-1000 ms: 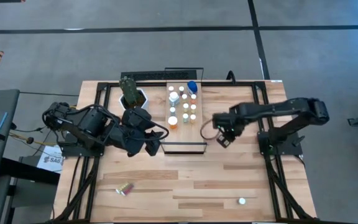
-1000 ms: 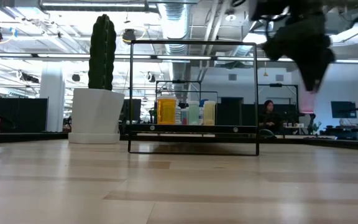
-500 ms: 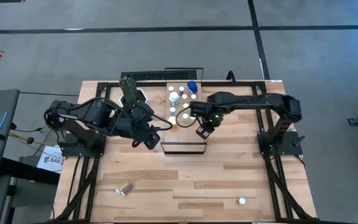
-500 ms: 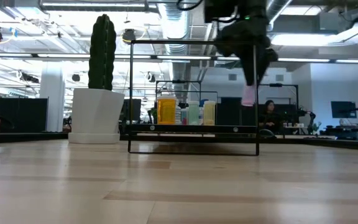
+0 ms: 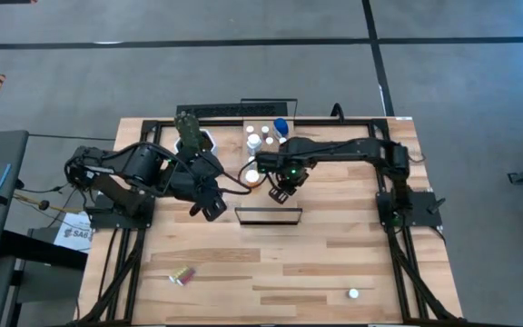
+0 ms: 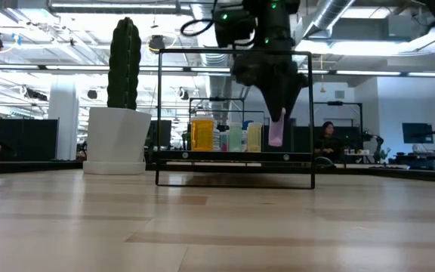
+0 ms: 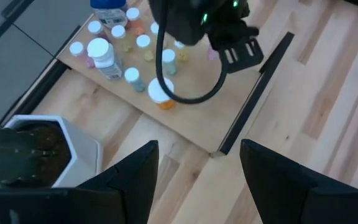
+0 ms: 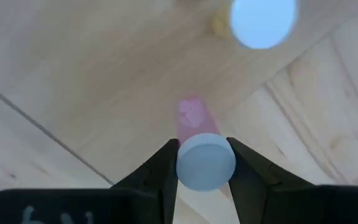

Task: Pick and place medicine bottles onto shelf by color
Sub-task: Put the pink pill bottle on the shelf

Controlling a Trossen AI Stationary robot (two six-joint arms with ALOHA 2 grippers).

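My right gripper (image 5: pixel 280 188) hangs over the shelf (image 5: pixel 252 200), shut on a small pink medicine bottle (image 6: pixel 276 131) with a white cap. The shelf is a light-wood board with a dark front lip. Several medicine bottles (image 5: pixel 266 143) stand on its far part. Among them are a blue one (image 5: pixel 281 126) and an orange one (image 5: pixel 252 177). My left gripper (image 5: pixel 209 207) is open and empty. It sits just left of the shelf and looks down on it in the left wrist view (image 7: pixel 197 180). My right gripper pinches the pink bottle's white cap (image 8: pixel 205 163) between its two fingers (image 8: pixel 166 167), one on each side. The fingers come from above, pointing down. The pink body (image 8: pixel 191 117) hangs upright below them, clear of the shelf board.
A white hexagonal pot with a cactus (image 5: pixel 193 136) stands left of the shelf. A reddish bottle (image 5: pixel 182 275) lies on the table near the front left. A small white cap (image 5: pixel 353 293) lies near the front right. The near half of the table is bare wood.
My right gripper has carried the pink bottle toward the table's left edge, from beside the shelf to over it, still upright and shut on it. My left gripper has rolled a little and shifted slightly, staying open.
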